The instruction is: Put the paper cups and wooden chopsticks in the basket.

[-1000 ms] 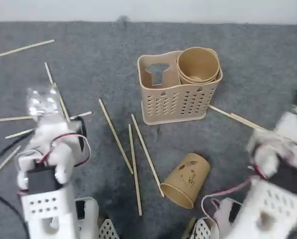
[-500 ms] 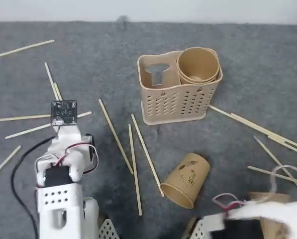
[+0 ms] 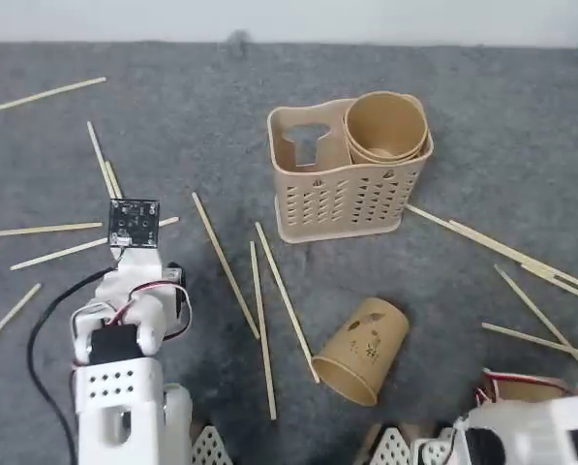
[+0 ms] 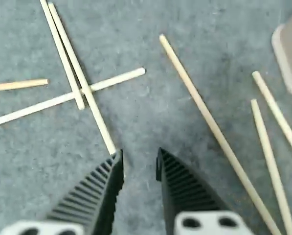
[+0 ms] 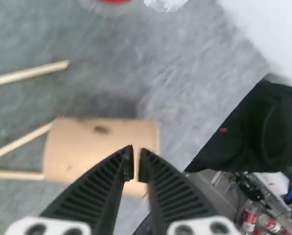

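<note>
Dark print on the tipped paper cup (image 3: 361, 351) is illegible.

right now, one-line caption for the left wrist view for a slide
Left jaws slightly apart over grey carpet, wooden chopsticks scattered around.

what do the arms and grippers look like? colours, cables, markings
Both arms are white printed plastic. The left arm has a perforated panel, black servo, red and black cables, a black board at the wrist. The right arm shows red wires. The left gripper and right gripper have black ribbed pointed fingers on white bases.
</note>
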You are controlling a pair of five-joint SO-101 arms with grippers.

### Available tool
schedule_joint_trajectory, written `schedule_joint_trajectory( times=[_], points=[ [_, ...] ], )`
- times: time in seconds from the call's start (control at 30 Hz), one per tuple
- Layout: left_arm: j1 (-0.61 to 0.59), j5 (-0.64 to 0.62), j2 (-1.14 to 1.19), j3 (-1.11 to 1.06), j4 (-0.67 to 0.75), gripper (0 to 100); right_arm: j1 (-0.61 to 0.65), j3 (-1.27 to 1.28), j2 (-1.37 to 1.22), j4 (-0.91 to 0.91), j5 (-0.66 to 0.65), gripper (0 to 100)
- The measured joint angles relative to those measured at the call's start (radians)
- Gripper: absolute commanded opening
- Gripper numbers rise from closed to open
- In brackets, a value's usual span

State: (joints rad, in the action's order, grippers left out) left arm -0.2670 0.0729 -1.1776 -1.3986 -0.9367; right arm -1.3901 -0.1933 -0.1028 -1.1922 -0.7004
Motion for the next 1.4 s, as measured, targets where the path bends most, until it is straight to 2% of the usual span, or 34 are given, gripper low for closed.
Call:
schedule_joint_trajectory(
  times=[0.13, 0.4, 0.63, 0.77, 1.0, 1.13, 1.4],
  points=[
    [0.000, 0.000, 0.000, -0.014, 0.032, 10, -0.006, -0.123, -0.120, 0.000, -0.086, 0.7],
    [0.002, 0.002, 0.000, -0.015, 0.057, 10, -0.018, -0.138, -0.219, 0.000, -0.278, 0.7],
    [0.026, 0.006, 0.000, -0.028, 0.068, 10, -0.020, -0.138, -0.221, 0.000, -0.344, 1.1],
    [0.026, 0.006, 0.000, -0.028, 0.068, 10, -0.023, -0.138, -0.221, -0.008, -0.328, 1.1],
    [0.026, 0.006, 0.000, -0.028, 0.068, 10, -0.008, -0.190, -0.221, -0.221, -0.083, 1.0],
    [0.032, 0.006, 0.000, -0.028, 0.068, 10, 0.006, -0.196, -0.221, -0.368, -0.060, 1.0],
    [0.049, 0.006, 0.000, -0.031, 0.068, 10, 0.072, -0.198, -0.324, -0.390, -0.052, 0.8]
  ],
)
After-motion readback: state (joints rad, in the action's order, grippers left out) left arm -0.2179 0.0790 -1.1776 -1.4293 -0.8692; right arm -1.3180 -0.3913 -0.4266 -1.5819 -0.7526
